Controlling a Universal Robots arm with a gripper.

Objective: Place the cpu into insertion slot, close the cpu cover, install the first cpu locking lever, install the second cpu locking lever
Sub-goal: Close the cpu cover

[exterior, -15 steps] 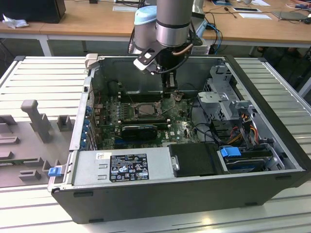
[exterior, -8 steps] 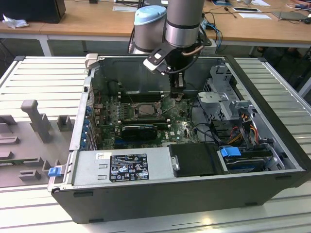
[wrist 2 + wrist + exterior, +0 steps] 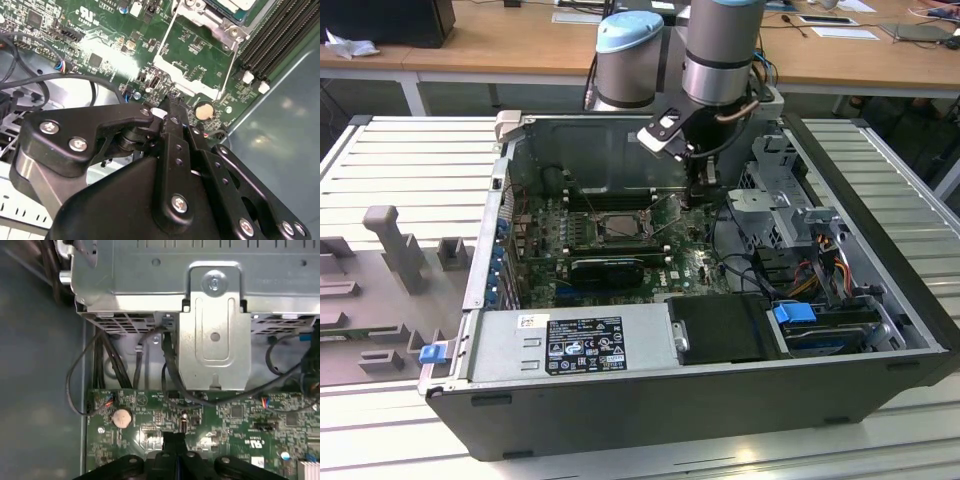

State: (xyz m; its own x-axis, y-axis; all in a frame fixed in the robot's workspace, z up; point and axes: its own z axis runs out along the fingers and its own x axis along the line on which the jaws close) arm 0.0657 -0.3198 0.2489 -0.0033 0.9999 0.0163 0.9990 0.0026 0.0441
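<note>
The insertion slot (image 3: 620, 226) sits mid-board in the open computer case, a silvery rim around a darker centre. In the second wrist view its corner shows a pale face, the cpu (image 3: 244, 3), inside the silvery cpu cover (image 3: 212, 20); I cannot tell if the cover lies fully flat. Two thin wire locking levers (image 3: 167, 37) (image 3: 233, 55) run out from the socket over the board. My gripper (image 3: 705, 193) (image 3: 172, 102) (image 3: 173, 438) hangs low over the board to the exterior view's right of the socket, near the lever ends. It is shut, with nothing visible between the fingers.
A coin battery (image 3: 203, 110) (image 3: 121, 417) lies close to the fingertips. Black memory slots (image 3: 270, 35) flank the socket. A metal drive cage (image 3: 215, 330) with black cables (image 3: 170, 370) stands beyond the gripper. The power supply (image 3: 570, 340) and case walls (image 3: 490, 230) box in the board.
</note>
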